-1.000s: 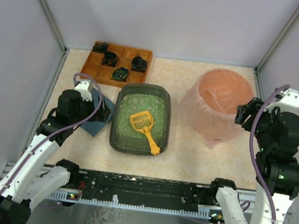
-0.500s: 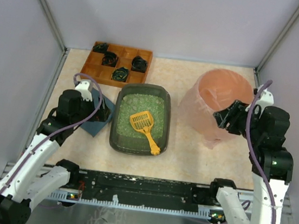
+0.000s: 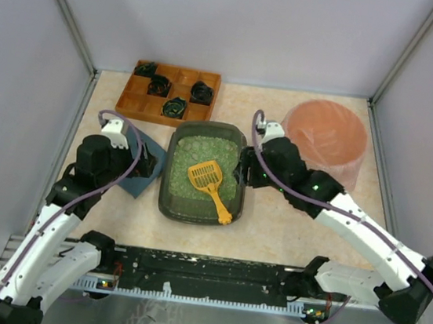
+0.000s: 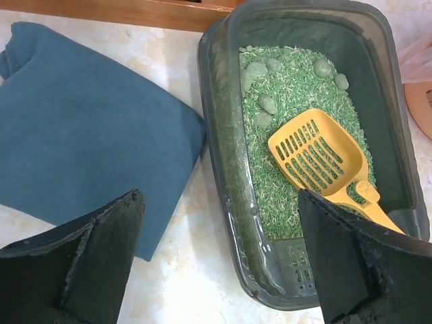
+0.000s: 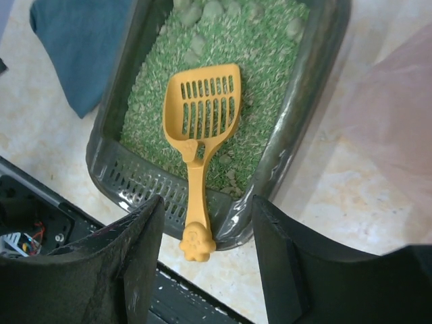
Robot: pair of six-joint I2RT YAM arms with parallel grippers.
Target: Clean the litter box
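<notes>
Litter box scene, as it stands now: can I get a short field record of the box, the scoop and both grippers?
litter box: dark grey-green plastic tray holding green litter, clumps at its far end
scoop: yellow-orange slotted plastic, lying on the litter, handle over the near rim
left gripper: open, by the box's left wall, over the dark blue cloth
right gripper: open, above the scoop handle, not gripping
bin: pink, bag-lined, right of the box
</notes>
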